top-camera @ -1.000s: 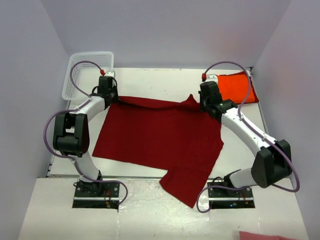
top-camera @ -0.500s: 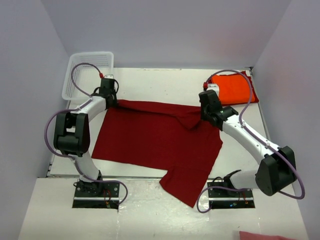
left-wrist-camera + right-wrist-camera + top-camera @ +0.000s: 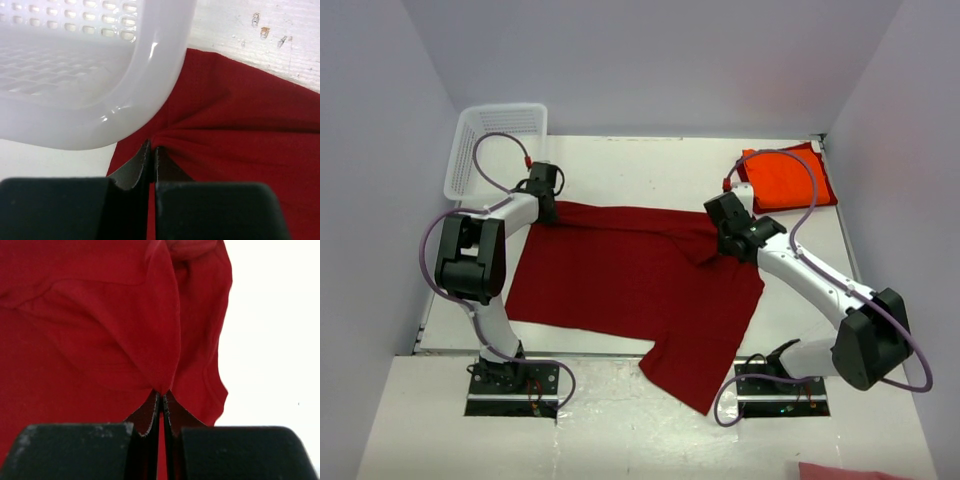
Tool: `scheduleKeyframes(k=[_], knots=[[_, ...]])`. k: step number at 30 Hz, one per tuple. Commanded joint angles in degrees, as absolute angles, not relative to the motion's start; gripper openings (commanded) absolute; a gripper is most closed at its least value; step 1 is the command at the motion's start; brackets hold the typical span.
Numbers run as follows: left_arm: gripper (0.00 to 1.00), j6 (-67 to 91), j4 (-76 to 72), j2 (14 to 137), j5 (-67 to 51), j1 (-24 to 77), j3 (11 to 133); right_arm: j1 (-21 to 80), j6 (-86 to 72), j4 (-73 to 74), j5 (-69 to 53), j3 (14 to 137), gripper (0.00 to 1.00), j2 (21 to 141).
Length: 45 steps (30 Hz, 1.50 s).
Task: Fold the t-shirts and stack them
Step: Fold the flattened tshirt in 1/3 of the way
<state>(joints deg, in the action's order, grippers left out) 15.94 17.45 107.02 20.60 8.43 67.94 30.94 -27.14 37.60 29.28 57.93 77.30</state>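
Both the left claw and right claw clench the crimson t-shirt by its far edge, long axis left-right.

The white table has a painted top, chipped and scuffed in places. A dark red t-shirt lies spread across its middle, mostly flat, with a bunched fold near the far right edge of the cloth. One sleeve hangs over the near edge onto the front board, where the two arm bases are bolted. A folded orange t-shirt lies at the far right corner, apart from the red one. A white mesh basket sits at the far left corner, near the red shirt's corner
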Motion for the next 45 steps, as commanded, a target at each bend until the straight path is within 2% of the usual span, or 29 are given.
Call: scheduleKeyframes(k=[1,11,25,39,42,43,45], knots=[[0.00,17.1,17.5,105.0,24.3,8.6,68.9,32.5,-34.2,44.5,32.8,59.7,0.00,74.4],[0.00,17.3,18.9,105.6,25.6,8.8,69.5,38.6,-45.3,51.2,35.8,59.9,0.00,75.8],[0.00,17.7,14.2,94.0,27.9,9.8,65.2,39.1,-46.3,53.2,38.1,59.8,0.00,75.6],[0.00,20.8,22.1,105.0,34.3,9.8,66.0,39.8,-46.1,54.1,36.0,60.6,0.00,75.1],[0.12,21.8,20.8,104.2,34.5,9.8,63.7,40.9,-47.1,54.6,35.3,60.6,0.00,75.8],[0.34,22.2,20.7,103.5,34.4,9.8,63.3,41.7,-48.0,55.0,35.8,60.6,0.00,75.9],[0.52,23.1,20.0,102.7,34.5,9.8,62.2,42.4,-48.2,55.3,35.4,60.7,0.00,76.9]])
